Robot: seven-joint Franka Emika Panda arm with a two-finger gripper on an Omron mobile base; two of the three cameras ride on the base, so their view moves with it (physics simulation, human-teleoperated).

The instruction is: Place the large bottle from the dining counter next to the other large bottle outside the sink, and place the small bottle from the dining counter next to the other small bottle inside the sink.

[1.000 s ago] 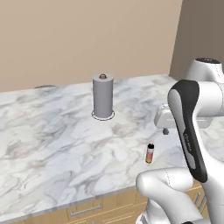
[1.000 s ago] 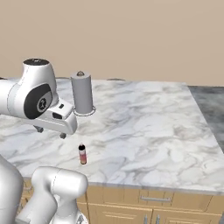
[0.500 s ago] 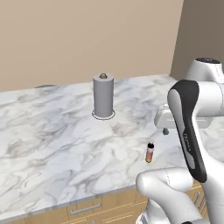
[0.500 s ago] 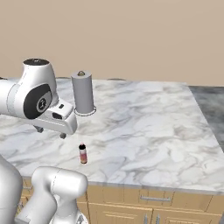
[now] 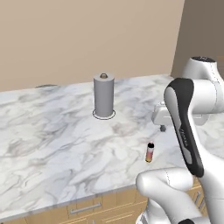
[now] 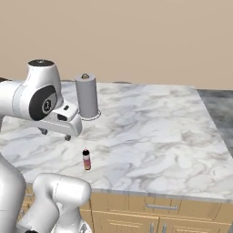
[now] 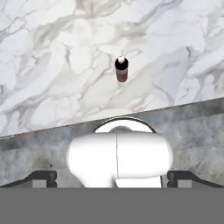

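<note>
Marble dining counter, white veined with grey, over light wood cabinets, spreads across both base views before a plain beige wall. Grey cylindrical holder stands upright near the counter's middle, well apart from the task's thing. Gripper hangs above the counter near its front edge, jaws spread wide, holding nothing and touching nothing. Small bottle, dark cap, pink fading to orange-yellow, stands upright near the front edge, just beside and below the gripper, toward the edge; in the hand view the small bottle appears cap-first. Judged next: shift over the bottle, then descend along its vertical long axis.
</note>
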